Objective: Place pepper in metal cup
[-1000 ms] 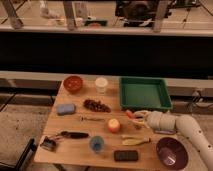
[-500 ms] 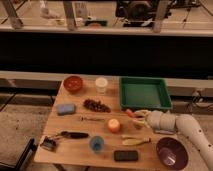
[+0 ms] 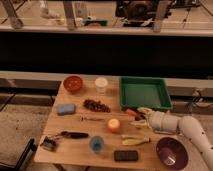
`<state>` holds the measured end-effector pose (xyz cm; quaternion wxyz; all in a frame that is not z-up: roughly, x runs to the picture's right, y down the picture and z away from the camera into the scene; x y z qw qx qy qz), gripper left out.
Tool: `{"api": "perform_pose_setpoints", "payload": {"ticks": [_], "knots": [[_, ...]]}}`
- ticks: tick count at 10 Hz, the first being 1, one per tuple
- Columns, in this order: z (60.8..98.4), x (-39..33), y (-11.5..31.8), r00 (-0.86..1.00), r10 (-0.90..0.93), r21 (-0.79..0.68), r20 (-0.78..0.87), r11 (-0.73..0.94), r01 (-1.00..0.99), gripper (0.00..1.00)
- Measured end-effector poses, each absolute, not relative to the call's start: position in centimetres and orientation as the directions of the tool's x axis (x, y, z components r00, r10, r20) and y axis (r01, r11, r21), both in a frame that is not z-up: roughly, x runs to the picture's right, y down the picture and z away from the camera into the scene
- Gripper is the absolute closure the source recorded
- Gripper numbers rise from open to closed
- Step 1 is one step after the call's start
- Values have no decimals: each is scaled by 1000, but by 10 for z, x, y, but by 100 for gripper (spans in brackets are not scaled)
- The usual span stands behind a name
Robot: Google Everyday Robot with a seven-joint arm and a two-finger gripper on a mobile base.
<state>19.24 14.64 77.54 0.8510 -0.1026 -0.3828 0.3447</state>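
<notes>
The pepper (image 3: 130,113), small and red-orange, lies on the wooden table (image 3: 75,150) just in front of the green tray (image 3: 145,93). My gripper (image 3: 139,116) reaches in from the right on a white arm (image 3: 170,123), and its tip is right at the pepper. The gripper is open and does not have hold of it. A small bluish-grey cup (image 3: 96,144), which looks like the metal cup, stands upright near the table's front edge, well to the left of the gripper and nearer the front.
A round orange fruit (image 3: 114,125) and a pale-yellow curved item (image 3: 135,141) lie between the gripper and the cup. Also on the table are a purple bowl (image 3: 171,152), a black block (image 3: 125,156), a white cup (image 3: 101,85), a red bowl (image 3: 73,83), a dark cluster (image 3: 96,105), a blue sponge (image 3: 66,108) and a brush (image 3: 65,136).
</notes>
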Motion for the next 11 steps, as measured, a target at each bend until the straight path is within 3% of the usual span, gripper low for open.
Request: {"api": "perform_pose_setpoints", "payload": {"ticks": [6, 7, 8, 11], "knots": [[762, 198, 139, 473, 655, -412, 590, 747, -522, 21], [757, 196, 135, 475, 652, -411, 592, 750, -518, 25], [754, 197, 133, 473, 654, -415, 591, 749, -517, 38], [761, 201, 146, 477, 655, -419, 586, 749, -513, 64]]}}
